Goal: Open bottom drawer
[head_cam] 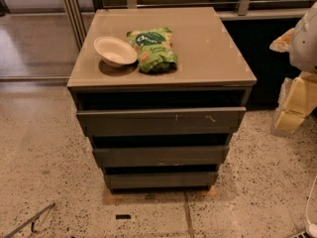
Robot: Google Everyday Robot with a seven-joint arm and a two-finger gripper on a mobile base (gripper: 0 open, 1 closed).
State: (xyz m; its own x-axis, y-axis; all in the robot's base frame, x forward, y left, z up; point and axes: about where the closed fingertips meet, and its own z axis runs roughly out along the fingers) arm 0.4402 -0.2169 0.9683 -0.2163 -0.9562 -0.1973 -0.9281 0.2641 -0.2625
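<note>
tbh the gripper [296, 105] sits way out at 3 o'clock and it's fully open, so I'd bring it low to the bottom drawer [161, 179] at 6 o'clock, hook the top lip and pull straight out.

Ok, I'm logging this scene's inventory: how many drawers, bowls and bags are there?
Drawers: 3 (top drawer, middle drawer, bottom drawer)
White bowl: 1
Green snack bag: 1
Total: 5
The pincer hangs at the right edge, right of the drawers, touching none.
</note>
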